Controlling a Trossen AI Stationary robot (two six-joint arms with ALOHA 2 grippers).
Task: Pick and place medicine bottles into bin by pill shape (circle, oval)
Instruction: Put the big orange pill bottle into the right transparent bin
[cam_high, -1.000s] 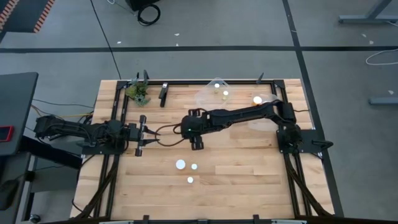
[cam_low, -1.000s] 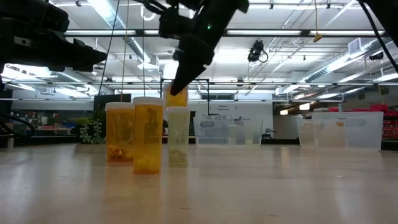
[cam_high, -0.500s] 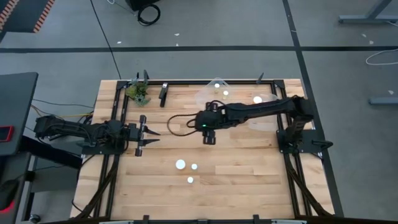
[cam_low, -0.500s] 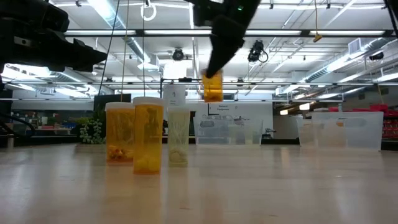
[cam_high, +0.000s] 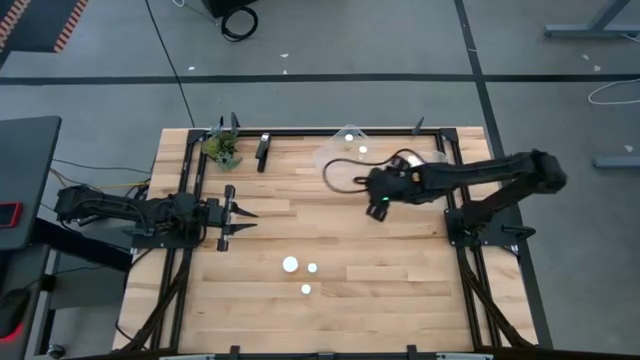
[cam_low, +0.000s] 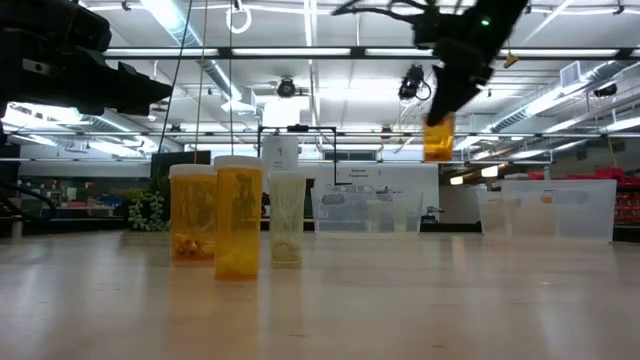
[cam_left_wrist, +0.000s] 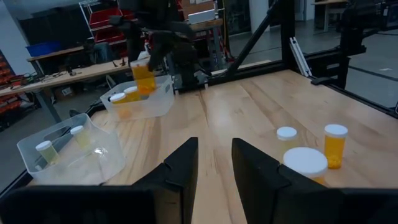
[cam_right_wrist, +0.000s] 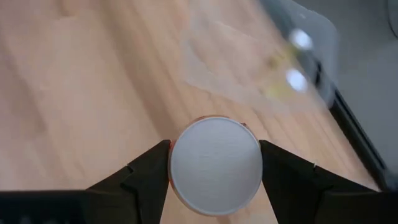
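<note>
My right gripper (cam_high: 378, 206) is shut on an amber medicine bottle (cam_low: 438, 138) with a white cap, high above the table near two clear bins (cam_high: 345, 152) at the far right. The held bottle also shows in the left wrist view (cam_left_wrist: 143, 76). Three more bottles (cam_high: 290, 265) (cam_high: 312, 268) (cam_high: 306, 289) stand upright on their bases at the table's near middle. Several bottles lie in the bins (cam_left_wrist: 132, 104). My left gripper (cam_high: 240, 218) waits open and empty at the table's left side. My right gripper pinches the bottle's white cap (cam_right_wrist: 215, 163) between its two fingers, one on each side of the cap's rim. The fingers come from above, pointing down. The bottle hangs upright below them, its amber body (cam_low: 438, 140) clear of the table.
A small green plant (cam_high: 222, 148) and a dark upright piece (cam_high: 263, 150) stand at the far left. A black frame (cam_high: 455, 215) runs round the table. Bare wood (cam_high: 400, 270) lies at the table's near right.
My right gripper has carried the amber bottle from the table's middle toward the right edge and a little toward the far edge, to just beside the bins. The bottle stays upright and clear of the table.
</note>
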